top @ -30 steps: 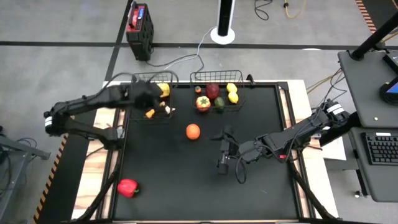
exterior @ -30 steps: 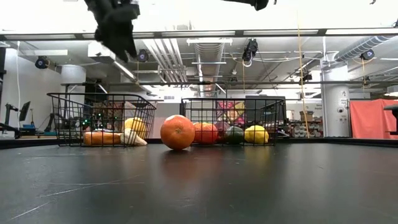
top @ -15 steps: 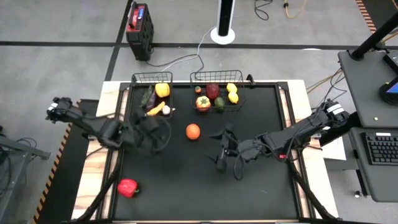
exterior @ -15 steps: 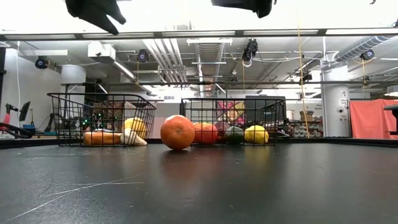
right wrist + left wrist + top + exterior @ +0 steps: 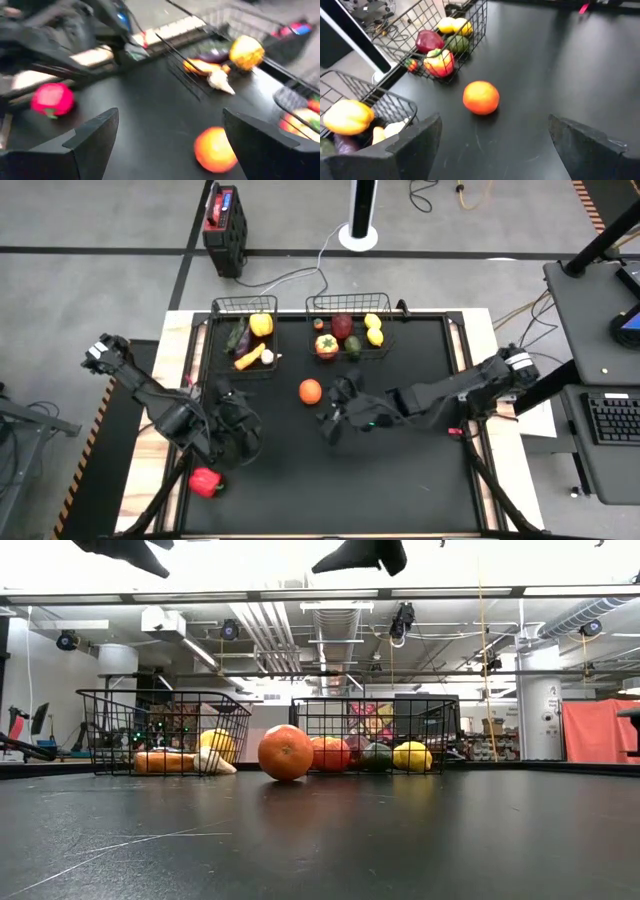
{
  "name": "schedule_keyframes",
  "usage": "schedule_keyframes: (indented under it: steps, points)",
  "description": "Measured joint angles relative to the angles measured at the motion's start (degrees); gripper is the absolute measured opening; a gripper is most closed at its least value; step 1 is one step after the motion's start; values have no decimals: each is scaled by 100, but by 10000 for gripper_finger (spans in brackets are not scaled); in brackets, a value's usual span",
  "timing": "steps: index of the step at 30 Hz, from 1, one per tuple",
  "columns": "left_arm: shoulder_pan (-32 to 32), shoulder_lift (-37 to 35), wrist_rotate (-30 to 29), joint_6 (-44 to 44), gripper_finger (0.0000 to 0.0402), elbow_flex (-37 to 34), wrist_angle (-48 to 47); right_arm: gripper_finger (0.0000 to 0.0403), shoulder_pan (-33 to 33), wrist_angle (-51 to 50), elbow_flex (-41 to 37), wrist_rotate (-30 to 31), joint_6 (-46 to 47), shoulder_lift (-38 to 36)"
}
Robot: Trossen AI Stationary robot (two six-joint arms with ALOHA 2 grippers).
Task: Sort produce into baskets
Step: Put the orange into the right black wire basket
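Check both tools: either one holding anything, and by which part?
Nothing held. The left tool and right tool both stand open and empty above the mat; the orange and red pepper lie loose.

Orange [image 5: 310,391] and red pepper [image 5: 205,481] outside two part-filled baskets [image 5: 349,303].

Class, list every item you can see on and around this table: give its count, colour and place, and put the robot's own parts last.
Table: one, black, centre.
Narrow basket: one, black wire, far left; holds a yellow pepper, carrot, garlic, eggplant.
Wide basket: one, black wire, far centre; holds two lemons, a dark red fruit, a red-yellow fruit, a green one.
Orange: one, loose, mid-table.
Red pepper: one, loose, near left edge.
Left gripper: open, empty, by the red pepper.
Right gripper: open, empty, beside the orange.
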Motion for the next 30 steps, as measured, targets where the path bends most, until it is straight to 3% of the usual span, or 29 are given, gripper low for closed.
schedule_keyframes:
  steps: [9,30]
  points:
    - [-217,9,-27,-1031,343,0,-1131,345,-465,-2068,1361,-11,1333,1035]
    - [-321,7,-172,-1288,343,-284,-1719,345,-1133,-3561,2504,-210,3133,2833]
